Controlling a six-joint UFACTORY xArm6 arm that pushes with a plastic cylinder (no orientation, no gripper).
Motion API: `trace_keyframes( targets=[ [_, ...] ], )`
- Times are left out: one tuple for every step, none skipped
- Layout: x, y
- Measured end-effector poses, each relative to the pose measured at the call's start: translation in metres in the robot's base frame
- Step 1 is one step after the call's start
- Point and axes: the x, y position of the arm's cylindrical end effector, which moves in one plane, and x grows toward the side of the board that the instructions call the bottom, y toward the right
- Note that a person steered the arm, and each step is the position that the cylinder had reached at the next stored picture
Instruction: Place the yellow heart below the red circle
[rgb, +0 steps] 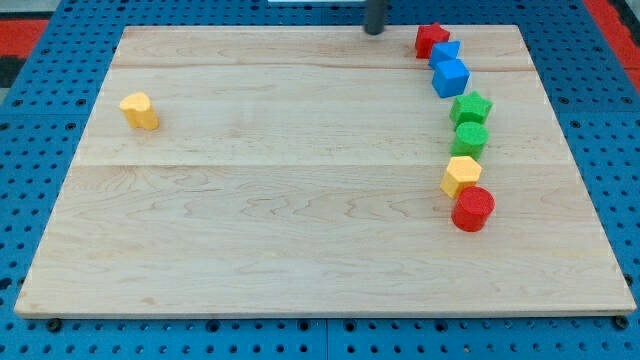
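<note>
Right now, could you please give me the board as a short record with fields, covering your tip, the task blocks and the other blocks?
my tip: view's top edge, left of the red star, touching no block
yellow heart: alone, view's left
red circle: view's right, bottom of the column
column above it: yellow hexagon, green circle, green star, two blue blocks
task state: heart not yet below circle
</note>
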Motion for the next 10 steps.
trace_keyframes(
  targets=[
    [0.023,-0.093],
    [0.059,-0.194],
    [0.134,-0.242],
    [0.174,-0.245],
    [0.18,-0.237],
    [0.15,-0.252],
    [0.145,-0.274],
    [0.179,-0.315],
    [0.192,-0.28],
    [0.236,-0.27]
  ],
)
